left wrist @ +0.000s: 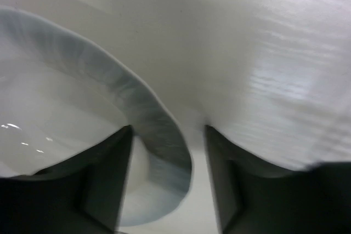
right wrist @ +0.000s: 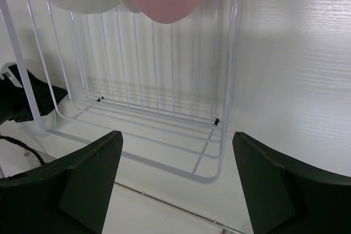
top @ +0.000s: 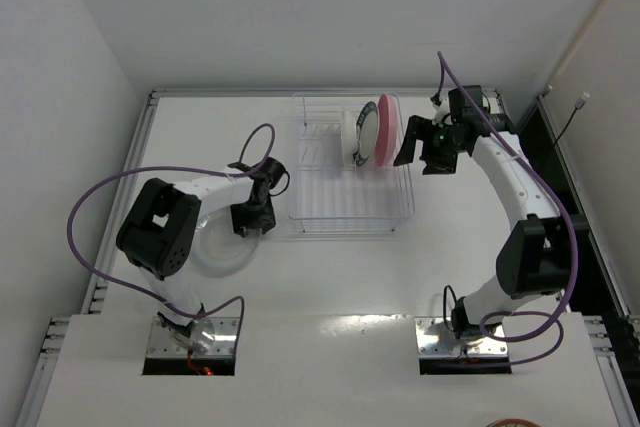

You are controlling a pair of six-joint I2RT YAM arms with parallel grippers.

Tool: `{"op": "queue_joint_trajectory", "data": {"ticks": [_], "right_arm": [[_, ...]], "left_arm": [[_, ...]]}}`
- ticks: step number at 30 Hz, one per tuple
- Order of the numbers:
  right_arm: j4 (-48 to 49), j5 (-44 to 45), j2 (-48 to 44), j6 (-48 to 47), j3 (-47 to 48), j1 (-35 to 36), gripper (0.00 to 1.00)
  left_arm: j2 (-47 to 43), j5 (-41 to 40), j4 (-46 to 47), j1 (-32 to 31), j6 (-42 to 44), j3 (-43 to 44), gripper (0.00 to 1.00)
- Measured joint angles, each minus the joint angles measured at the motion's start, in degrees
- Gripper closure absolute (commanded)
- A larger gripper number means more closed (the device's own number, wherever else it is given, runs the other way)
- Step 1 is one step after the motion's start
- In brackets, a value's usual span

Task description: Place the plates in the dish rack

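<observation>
Straddling the rim of a clear plate that lies flat on the tabletop, the left pincer has its jaws apart, one finger over the dish and one outside it. Nothing is pinched yet. Judged as the set-up for an edge grasp, the only hold a flat dish offers. The dish rack sits just right of that plate, mid-tabletop. The pink plate, patterned plate and white plate stand on edge side by side at its far right corner, kept upright by the prongs; the nearer slots are free. The right pincer hovers just beside the rack's right side, jaws wide, holding nothing, probably parked out of the way. The top view gives the layout but not the rim between the fingers; the left wrist view shows that, though blurred. The right wrist view shows bare wires beneath the three racked plates. Second clear plate: cannot tell whether it lies under the first.
</observation>
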Motion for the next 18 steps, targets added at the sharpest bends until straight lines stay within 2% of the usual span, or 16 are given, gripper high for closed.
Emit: {"op": "queue_joint_trajectory", "data": {"ticks": [2, 3, 5, 8, 11, 18], "right_arm": [[-0.1, 0.0, 0.0, -0.1, 0.0, 0.0, 0.21], [-0.1, 0.0, 0.0, -0.1, 0.0, 0.0, 0.21], [-0.1, 0.1, 0.0, -0.1, 0.0, 0.0, 0.21], [-0.1, 0.2, 0.0, -0.1, 0.0, 0.0, 0.21], [-0.1, 0.2, 0.0, -0.1, 0.0, -0.1, 0.21], [0.2, 0.1, 0.0, -0.1, -0.8, -0.2, 0.21]], "left_arm": [[0.0, 0.2, 0.0, 0.5, 0.6, -0.3, 0.73], [0.0, 0.2, -0.1, 0.9, 1.0, -0.2, 0.88], [-0.3, -1.7, -3.3, 1.0, 1.8, 0.9, 0.99], [-1.6, -3.0, -6.9, 2.2, 2.2, 3.0, 1.0], [-1.6, -2.7, -9.5, 3.1, 1.8, 8.7, 1.0], [-2.9, -4.9, -14.1, 4.0, 1.5, 32.3, 1.0]]}}
